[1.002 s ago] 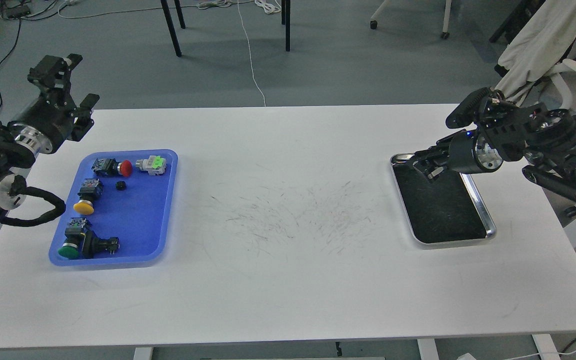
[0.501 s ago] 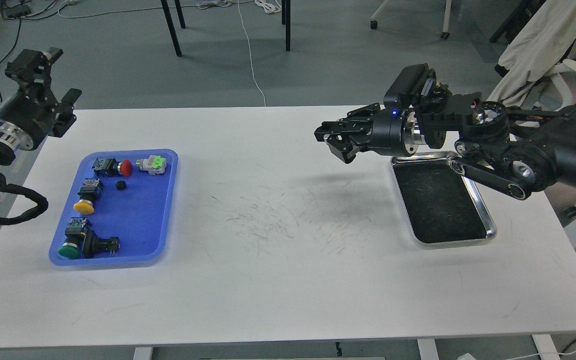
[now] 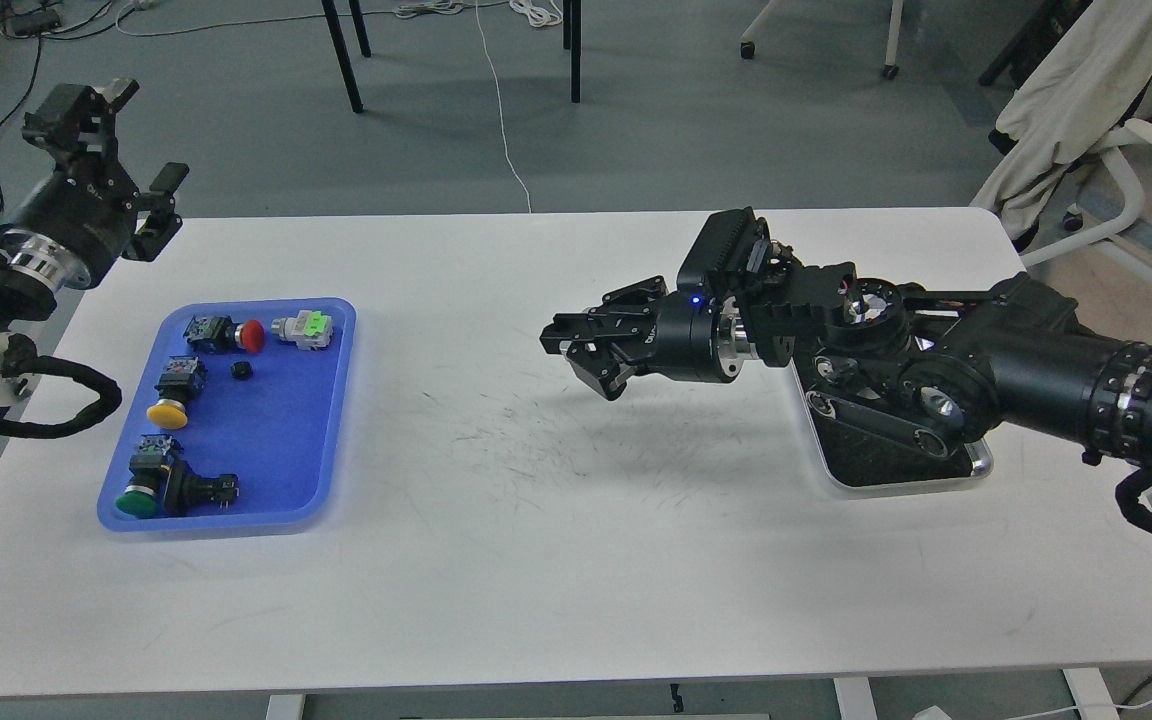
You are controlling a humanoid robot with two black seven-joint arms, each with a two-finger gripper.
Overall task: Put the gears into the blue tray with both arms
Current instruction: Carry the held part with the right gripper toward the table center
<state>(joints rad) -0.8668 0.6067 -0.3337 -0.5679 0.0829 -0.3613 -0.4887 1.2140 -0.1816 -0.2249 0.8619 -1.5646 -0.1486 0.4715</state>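
Fingers (image 3: 576, 352) of the right gripper (image 3: 581, 362) nearly closed over the table (image 3: 536, 520)

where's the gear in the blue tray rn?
Head view, left side: the gear lies in the blue tray, just below the red button, right of the yellow button.

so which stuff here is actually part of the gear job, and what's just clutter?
Job:
- blue tray
- gear, lying in the blue tray
- right gripper, over mid-table
- left gripper, raised beyond the table's far-left corner

Clutter:
- red, yellow and green push-button switches
- steel tray
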